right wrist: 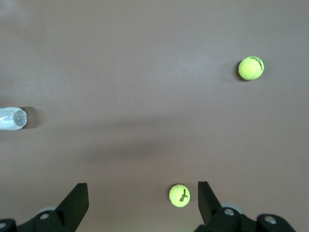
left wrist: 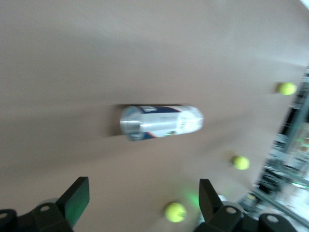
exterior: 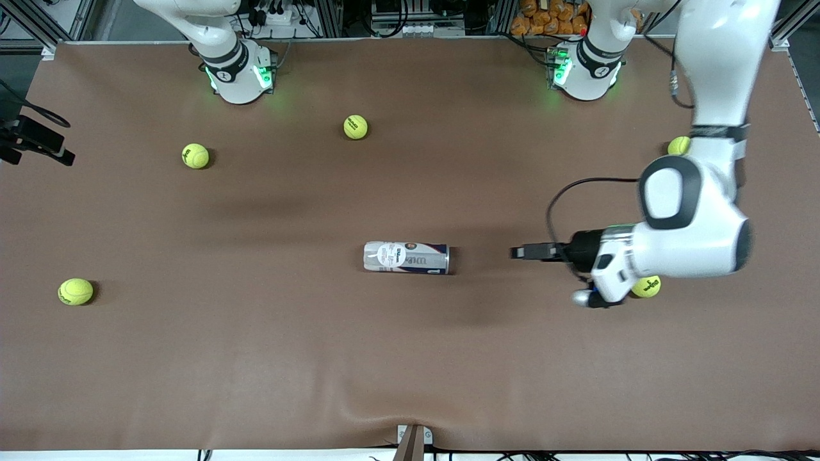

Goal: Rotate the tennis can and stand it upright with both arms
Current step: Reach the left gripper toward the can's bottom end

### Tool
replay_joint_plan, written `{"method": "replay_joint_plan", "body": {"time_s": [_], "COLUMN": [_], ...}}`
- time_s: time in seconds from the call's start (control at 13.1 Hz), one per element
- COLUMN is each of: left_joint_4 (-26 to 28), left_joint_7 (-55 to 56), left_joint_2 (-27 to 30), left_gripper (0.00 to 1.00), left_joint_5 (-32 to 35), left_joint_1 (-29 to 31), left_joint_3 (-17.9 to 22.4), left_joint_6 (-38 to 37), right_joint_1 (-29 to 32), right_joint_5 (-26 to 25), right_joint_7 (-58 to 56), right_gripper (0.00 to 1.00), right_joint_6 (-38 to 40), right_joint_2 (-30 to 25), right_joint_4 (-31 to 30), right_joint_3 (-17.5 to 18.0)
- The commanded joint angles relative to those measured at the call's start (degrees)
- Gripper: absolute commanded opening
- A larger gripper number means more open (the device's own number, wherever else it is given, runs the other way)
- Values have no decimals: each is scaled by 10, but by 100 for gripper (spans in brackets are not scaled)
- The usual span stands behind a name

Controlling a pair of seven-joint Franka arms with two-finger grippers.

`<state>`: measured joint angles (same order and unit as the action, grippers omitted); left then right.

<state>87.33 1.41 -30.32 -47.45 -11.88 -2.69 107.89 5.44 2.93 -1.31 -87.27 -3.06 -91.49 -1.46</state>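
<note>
The tennis can (exterior: 407, 257) lies on its side in the middle of the brown table, its silvery rim toward the left arm's end. It also shows in the left wrist view (left wrist: 161, 122), and one end shows in the right wrist view (right wrist: 12, 119). My left gripper (exterior: 520, 252) is open and empty. It points slantwise down at the can's rim end, a gap away; its fingers (left wrist: 77, 199) frame bare table. My right gripper (right wrist: 142, 200) is open and empty, high over the table, and at the left edge of the front view.
Several yellow-green tennis balls lie scattered: one (exterior: 355, 127) between the bases, one (exterior: 195, 155) and one (exterior: 75, 291) toward the right arm's end, one (exterior: 679, 146) and one (exterior: 647, 286) partly hidden by the left arm. My black right gripper juts in at the table's edge.
</note>
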Motion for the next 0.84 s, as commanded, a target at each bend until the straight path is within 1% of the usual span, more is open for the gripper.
{"method": "replay_joint_plan", "body": {"time_s": [0.0,0.15,0.23,0.38,0.53,0.68,0.76], "left_joint_4": [-4,-4,-4,-1,2,1,2], "left_joint_7": [-6,-10,-37,-135,-193,-215,-224], "left_joint_2": [-39,-67,-84,-129,-161,-177,-183], "left_gripper": [100,100,100,100,100,94,93], "left_joint_5": [-82,-105,-119,-196,-255,-275,-285], "left_joint_1": [-19,-27,-30,-38,-38,-48,-49], "left_joint_3": [1,1,1,1,1,1,1], "left_joint_6": [21,35,50,66,71,83,86], "right_joint_1": [-25,-21,-16,-16,-14,-3,4], "right_joint_5": [-33,-34,-31,-33,-33,-33,-28], "right_joint_7": [69,67,65,60,44,-10,-16], "right_gripper": [100,100,100,100,100,100,100], "right_joint_6": [16,16,17,17,18,24,25], "right_joint_2": [9,10,10,10,9,9,9], "right_joint_4": [15,15,16,18,18,18,20], "right_joint_3": [5,3,1,0,0,0,0]}}
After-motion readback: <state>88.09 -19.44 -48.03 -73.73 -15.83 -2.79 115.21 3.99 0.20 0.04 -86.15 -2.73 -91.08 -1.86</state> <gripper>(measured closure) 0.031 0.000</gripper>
